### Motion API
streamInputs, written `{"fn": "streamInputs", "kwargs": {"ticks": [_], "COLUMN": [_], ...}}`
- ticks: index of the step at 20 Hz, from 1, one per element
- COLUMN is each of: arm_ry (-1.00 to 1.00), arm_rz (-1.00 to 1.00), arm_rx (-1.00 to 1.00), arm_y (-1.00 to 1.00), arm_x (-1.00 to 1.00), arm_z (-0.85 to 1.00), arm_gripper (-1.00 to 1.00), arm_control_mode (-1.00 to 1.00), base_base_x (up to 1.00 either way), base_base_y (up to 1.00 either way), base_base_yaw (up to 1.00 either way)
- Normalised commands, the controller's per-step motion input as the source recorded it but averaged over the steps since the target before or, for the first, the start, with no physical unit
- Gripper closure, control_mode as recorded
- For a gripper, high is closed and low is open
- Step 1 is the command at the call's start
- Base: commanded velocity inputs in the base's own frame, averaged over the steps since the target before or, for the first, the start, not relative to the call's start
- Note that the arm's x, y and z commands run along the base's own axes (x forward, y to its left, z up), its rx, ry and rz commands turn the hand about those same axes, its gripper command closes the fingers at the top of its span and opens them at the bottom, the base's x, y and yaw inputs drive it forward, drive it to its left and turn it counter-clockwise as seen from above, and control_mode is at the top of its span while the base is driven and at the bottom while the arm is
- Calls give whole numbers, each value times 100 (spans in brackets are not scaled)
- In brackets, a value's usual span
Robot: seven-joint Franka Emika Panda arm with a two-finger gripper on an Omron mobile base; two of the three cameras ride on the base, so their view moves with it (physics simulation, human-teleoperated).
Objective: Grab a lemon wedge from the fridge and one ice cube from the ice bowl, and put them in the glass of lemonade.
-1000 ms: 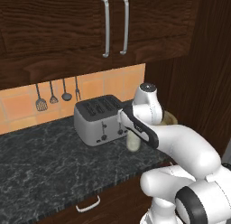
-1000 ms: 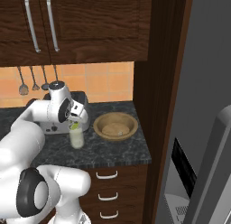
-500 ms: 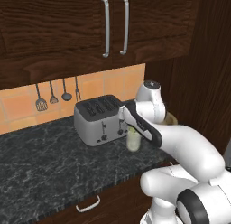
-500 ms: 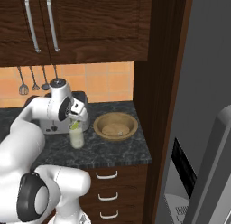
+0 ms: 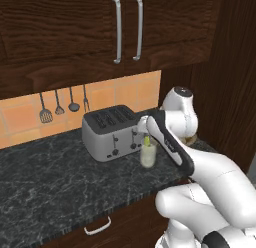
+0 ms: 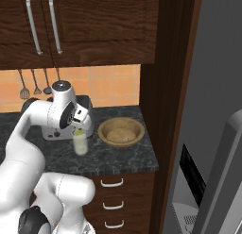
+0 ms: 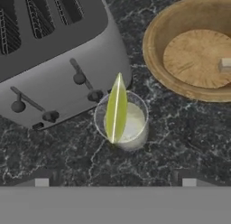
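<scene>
Lemon step, at release. The hand (image 6: pixel 79 126) hovers just above the glass (image 7: pixel 122 120), fingers spread and holding nothing; one lemon wedge (image 7: pixel 116 109) stands upright in the drink. The glass sits on the tabletop (image 7: pixel 180 137) just in front of the one toaster (image 7: pixel 49 51), the one wooden bowl (image 7: pixel 155 60) beside it. One ice cube (image 7: pixel 224 64) lies in the bowl; fetching it likely comes next.

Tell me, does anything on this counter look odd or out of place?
One thing: the lemon wedge stands on edge in the glass, poking above the rim instead of lying sunk in the drink. No spill shows on the counter. The toaster and ice bowl sit upright, one ice cube in the bowl.
</scene>
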Motion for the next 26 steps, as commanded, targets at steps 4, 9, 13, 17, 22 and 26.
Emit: {"fn": "streamInputs", "kwargs": {"ticks": [4, 9, 13, 17, 22, 26], "arm_ry": [3, 14, -8, -26, -38, -34], "arm_rz": [0, 0, -13, -13, -12, -8], "arm_rx": [6, 9, 1, 0, 3, 8], "arm_y": [-48, -31, 5, 12, 13, 9], "arm_x": [-64, -50, -50, -18, 0, 7], "arm_z": [5, 32, 21, 32, 56, 71], "arm_gripper": [-100, -100, -100, -100, -100, -100], "arm_control_mode": [-100, -100, -100, -100, -100, -100], "base_base_x": [0, 0, 0, 0, 0, 0], "base_base_y": [0, 0, 0, 0, 0, 0], "base_base_yaw": [0, 0, 0, 0, 0, 0]}}
